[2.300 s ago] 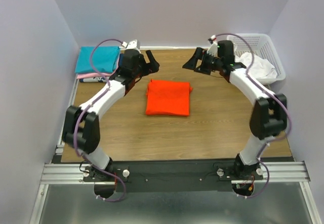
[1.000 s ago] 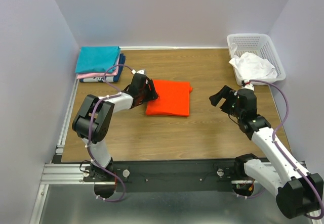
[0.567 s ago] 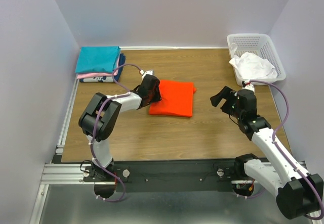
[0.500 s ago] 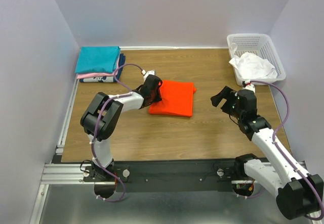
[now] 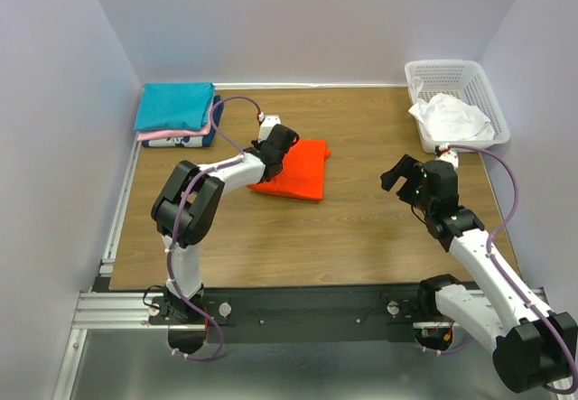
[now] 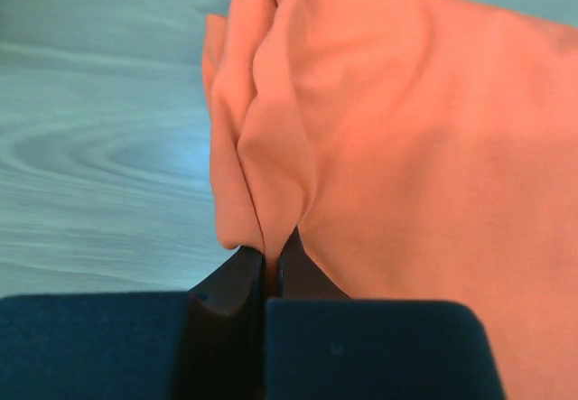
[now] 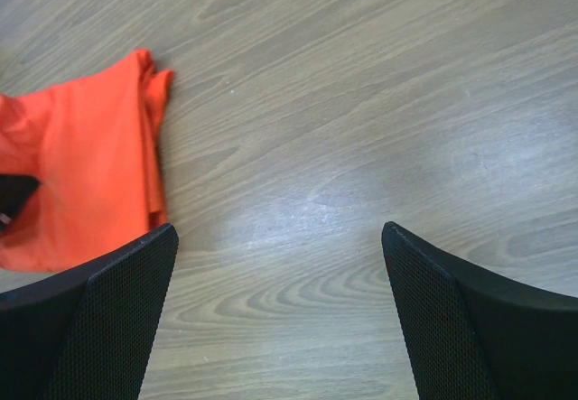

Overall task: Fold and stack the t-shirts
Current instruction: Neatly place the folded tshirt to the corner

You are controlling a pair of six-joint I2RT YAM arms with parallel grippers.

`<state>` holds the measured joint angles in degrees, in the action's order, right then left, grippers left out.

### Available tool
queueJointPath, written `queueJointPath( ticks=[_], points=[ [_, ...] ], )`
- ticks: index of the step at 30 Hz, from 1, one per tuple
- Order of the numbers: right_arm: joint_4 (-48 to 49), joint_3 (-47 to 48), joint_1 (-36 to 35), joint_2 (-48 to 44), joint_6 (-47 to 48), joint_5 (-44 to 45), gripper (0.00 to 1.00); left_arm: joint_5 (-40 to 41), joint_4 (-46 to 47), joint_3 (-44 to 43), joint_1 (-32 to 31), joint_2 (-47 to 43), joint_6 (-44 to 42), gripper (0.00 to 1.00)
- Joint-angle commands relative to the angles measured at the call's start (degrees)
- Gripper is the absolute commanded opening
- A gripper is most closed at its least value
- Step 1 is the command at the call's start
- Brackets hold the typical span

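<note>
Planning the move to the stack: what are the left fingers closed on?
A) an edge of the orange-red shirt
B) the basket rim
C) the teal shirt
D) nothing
A: the left wrist view shows the left fingers pinching a bunched edge of the orange-red shirt.

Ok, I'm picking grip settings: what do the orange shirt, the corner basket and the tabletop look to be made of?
Orange shirt: soft matte knit cloth, probably cotton-like; it bunches into limp folds. Basket: white plastic, slightly glossy, with moulded lattice walls. Tabletop: wood-grain surface, smooth with a faint sheen; likely laminate, though solid wood cannot be ruled out.
</note>
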<state>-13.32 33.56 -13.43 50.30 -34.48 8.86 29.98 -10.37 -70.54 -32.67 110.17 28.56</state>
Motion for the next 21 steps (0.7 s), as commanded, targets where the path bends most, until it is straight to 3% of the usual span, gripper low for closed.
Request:
queueJointPath(
  ticks=[1, 5, 9, 21],
  points=[
    [-1.09, -0.25, -0.02, 1.11, 0.99, 2.83, 1.00, 12.74, -0.53, -3.02, 1.02, -2.24, -11.30, 0.00],
    [-1.18, -0.25, -0.02, 1.90, 1.17, 3.18, 1.00, 13.70, 5.95, -4.07, 2.08, -2.24, -19.57, 0.00],
    [-1.35, -0.25, 0.07, 2.78, 2.22, 5.71, 1.00, 17.83, 14.11, -2.50, 3.13, -1.45, -35.54, 0.00],
    [-1.44, 0.10, -0.02, 5.07, 3.10, 8.71, 1.00, 12.21, 26.98, -7.67, 14.12, -1.36, -57.55, 0.00]
  ],
)
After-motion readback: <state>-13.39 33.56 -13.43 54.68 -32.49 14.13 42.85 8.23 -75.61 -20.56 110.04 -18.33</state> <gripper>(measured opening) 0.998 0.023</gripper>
